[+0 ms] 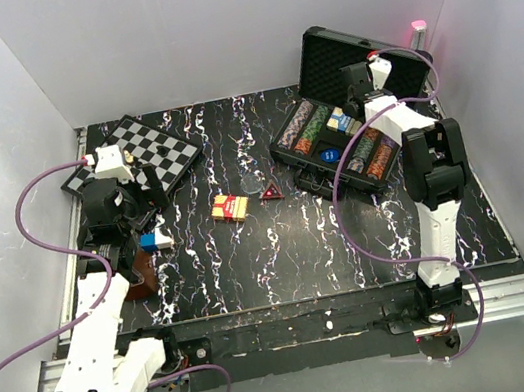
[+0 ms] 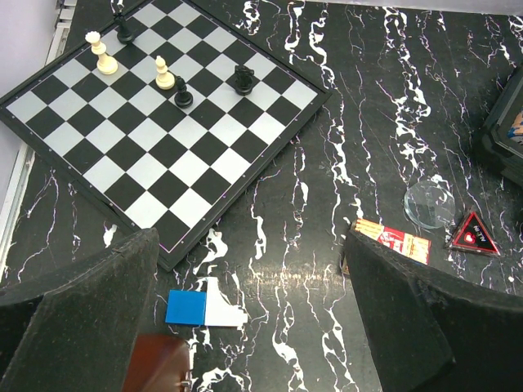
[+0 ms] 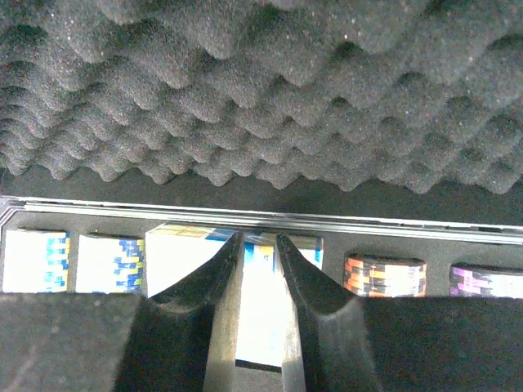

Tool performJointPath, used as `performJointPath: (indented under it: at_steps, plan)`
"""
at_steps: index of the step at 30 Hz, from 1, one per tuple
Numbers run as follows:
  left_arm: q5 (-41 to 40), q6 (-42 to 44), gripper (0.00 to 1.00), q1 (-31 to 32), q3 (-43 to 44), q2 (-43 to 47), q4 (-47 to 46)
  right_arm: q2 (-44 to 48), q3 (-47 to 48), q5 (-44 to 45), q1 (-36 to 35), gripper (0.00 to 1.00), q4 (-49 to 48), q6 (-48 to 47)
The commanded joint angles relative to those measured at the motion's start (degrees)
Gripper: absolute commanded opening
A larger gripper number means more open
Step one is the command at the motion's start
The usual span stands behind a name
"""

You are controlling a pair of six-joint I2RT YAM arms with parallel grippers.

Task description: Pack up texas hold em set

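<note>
The black briefcase (image 1: 392,66) stands open at the back right, its foam lid (image 3: 261,90) upright. Rows of poker chips (image 1: 311,126) fill it, and a blue disc (image 1: 329,156) lies in its middle. My right gripper (image 1: 352,104) is over the case's middle slot, its jaws (image 3: 260,241) closed narrowly on a white-blue card box (image 3: 265,310) beside a second card box (image 3: 184,257). A red-yellow card box (image 1: 230,207) lies on the table and also shows in the left wrist view (image 2: 396,239). My left gripper (image 1: 134,206) is open and empty, hovering above the table (image 2: 253,327).
The chessboard (image 2: 163,122) with a few pieces lies at the back left. A blue-white block (image 2: 203,309) and a brown object (image 2: 159,363) lie under my left gripper. A clear disc (image 2: 431,202) and a red triangle (image 2: 474,235) lie mid-table.
</note>
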State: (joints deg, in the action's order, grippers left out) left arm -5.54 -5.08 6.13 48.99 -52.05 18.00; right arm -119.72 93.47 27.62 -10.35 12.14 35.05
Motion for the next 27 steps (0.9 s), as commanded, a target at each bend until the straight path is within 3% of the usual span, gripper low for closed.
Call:
performJointPath:
  at_steps: [1, 10, 15, 23, 27]
  plan:
    - [-0.8, 0.6, 0.98, 0.2, 0.1, 1.3, 0.0, 1.9, -2.1, 1.9, -2.0, 0.29, 8.0, 2.8]
    - [-0.9, 0.7, 0.98, 0.3, 0.2, 1.5, 0.0, 3.5, -3.4, 4.9, -3.1, 0.29, 7.6, 0.5]
    - [-0.9, 0.6, 0.98, 0.3, 0.2, 1.3, 0.0, 6.2, -6.5, 5.1, -3.4, 0.31, 1.0, -2.7]
    - [2.0, 0.4, 0.98, 1.2, 0.1, 1.1, -2.7, 13.3, -8.4, 1.8, -3.8, 0.42, -5.5, -13.8]
    - [1.8, -1.9, 0.96, 5.0, 3.6, -0.9, -3.5, 19.4, -10.3, -3.4, -3.8, 0.5, -6.3, -18.9]
